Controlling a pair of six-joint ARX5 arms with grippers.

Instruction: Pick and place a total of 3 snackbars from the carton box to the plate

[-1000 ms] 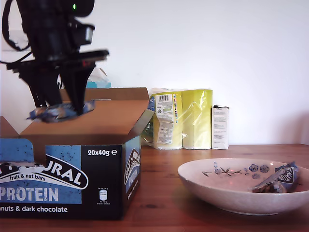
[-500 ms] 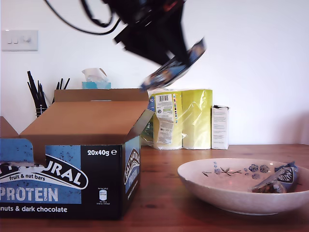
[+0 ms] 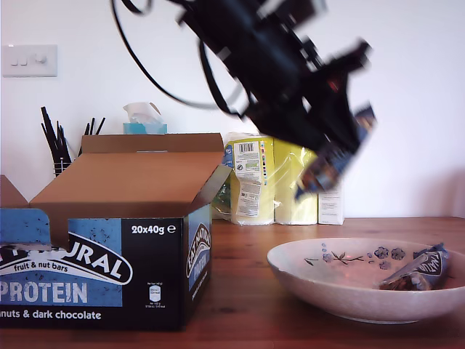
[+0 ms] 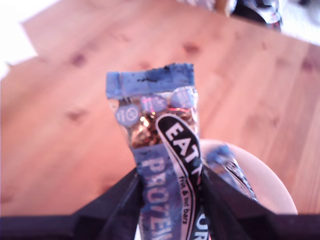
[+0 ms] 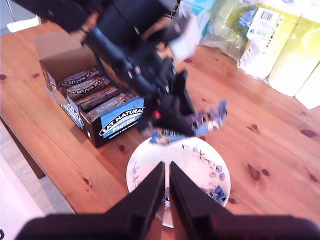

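Observation:
My first gripper (image 3: 330, 163) hangs above the plate (image 3: 312, 280), shut on a snackbar (image 3: 323, 173) that tilts down out of its jaws. The first wrist view shows that snackbar (image 4: 167, 150) pinched between the two black fingers (image 4: 125, 200), with the plate (image 4: 272, 192) underneath. Another snackbar (image 3: 421, 267) lies in the plate at the exterior view's right. The carton box (image 3: 94, 269) stands open at the exterior view's left, and the second wrist view shows several snackbars (image 5: 90, 90) inside it. My second gripper (image 5: 165, 200) is high above the plate (image 5: 150, 167), fingers together and holding nothing.
Against the wall stand yellow wrapped packs (image 3: 276, 178), a small white box (image 3: 330, 190), a blue tissue box (image 3: 145, 122) and black sticks (image 3: 54, 142). The wooden table (image 3: 247, 240) stretches between box and plate. A table edge (image 5: 30, 150) runs near the box.
My first gripper has lifted the snackbar from over the carton box and swung it to the exterior view's right, down to just above the plate. The snackbar in the plate has not moved.

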